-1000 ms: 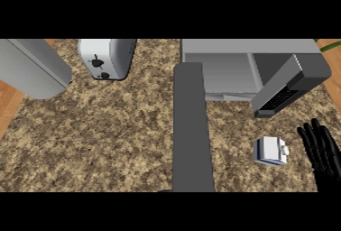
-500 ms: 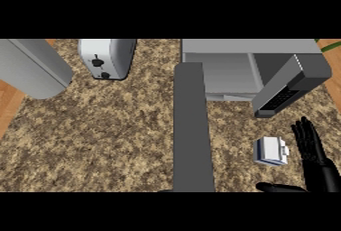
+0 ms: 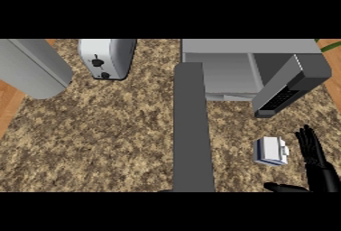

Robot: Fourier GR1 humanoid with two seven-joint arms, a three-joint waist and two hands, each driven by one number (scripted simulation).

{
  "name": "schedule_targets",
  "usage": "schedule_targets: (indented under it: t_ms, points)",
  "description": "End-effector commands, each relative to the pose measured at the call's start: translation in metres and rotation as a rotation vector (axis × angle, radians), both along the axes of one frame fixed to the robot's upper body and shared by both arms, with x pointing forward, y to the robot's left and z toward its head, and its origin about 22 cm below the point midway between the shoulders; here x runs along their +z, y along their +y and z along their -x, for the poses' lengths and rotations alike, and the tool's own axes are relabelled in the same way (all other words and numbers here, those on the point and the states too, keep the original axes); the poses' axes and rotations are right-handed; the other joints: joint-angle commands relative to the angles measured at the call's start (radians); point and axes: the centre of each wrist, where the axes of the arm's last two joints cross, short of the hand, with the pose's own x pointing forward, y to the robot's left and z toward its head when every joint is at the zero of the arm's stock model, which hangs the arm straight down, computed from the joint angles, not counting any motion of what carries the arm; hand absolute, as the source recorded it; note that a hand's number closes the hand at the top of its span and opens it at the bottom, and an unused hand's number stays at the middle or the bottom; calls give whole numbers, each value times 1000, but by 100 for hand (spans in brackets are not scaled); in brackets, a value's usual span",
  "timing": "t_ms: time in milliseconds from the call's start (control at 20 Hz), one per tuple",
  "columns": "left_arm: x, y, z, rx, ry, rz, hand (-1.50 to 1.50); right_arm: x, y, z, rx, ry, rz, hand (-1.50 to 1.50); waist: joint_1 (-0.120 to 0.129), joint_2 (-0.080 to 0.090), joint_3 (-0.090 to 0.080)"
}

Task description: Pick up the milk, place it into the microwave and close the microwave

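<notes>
The milk (image 3: pixel 270 150), a small white and blue carton, sits on the speckled counter (image 3: pixel 106 135) at the view's lower right, in front of the microwave (image 3: pixel 230 67) and just below its keypad panel. No print on the carton can be read.

The right hand (image 3: pixel 313 158) is just beside the carton on its right, not touching it. Its fingers are straight and spread, pointing away from the robot, with the thumb (image 3: pixel 285 187) stretched out to the left below the carton. The hand holds nothing. The left hand does not show.

The microwave stands at the top right with its cavity exposed. The door swings out from the left corner, with a dark keypad panel on the microwave's right front; the markings there are too small to read.

The open door, seen edge-on as a long dark grey bar (image 3: pixel 192 131), runs from the microwave's left corner down to the lower edge, left of the carton. A toaster (image 3: pixel 106 57) stands at the top, left of centre, with dark knobs on its face. A grey slab (image 3: pixel 30 67) lies tilted at the top left, over the counter's edge.
</notes>
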Motion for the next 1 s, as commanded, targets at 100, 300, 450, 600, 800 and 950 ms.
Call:
schedule_targets:
  t_ms: [100,300,450,600,800,950]
  points:
    - [3,-1,6,-9,7,6,-150,-34,-7,1,25,19,-8,-150,1,0,0]
    - [11,-1,5,8,-16,1,-150,-56,-4,0,13,1,-10,-150,0,0,0]
    - [6,-14,21,-12,15,11,-150,-63,-21,-12,34,18,33,-150,5,1,1]
    - [16,8,4,2,-11,-3,-150,-74,-17,-13,6,12,32,-150,2,1,1]
    - [-7,-4,1,-4,-3,9,-150,-65,-34,-35,3,11,35,-150,2,1,0]
    - [0,-2,5,-3,2,10,-150,-85,-16,-42,16,32,50,-150,7,2,1]
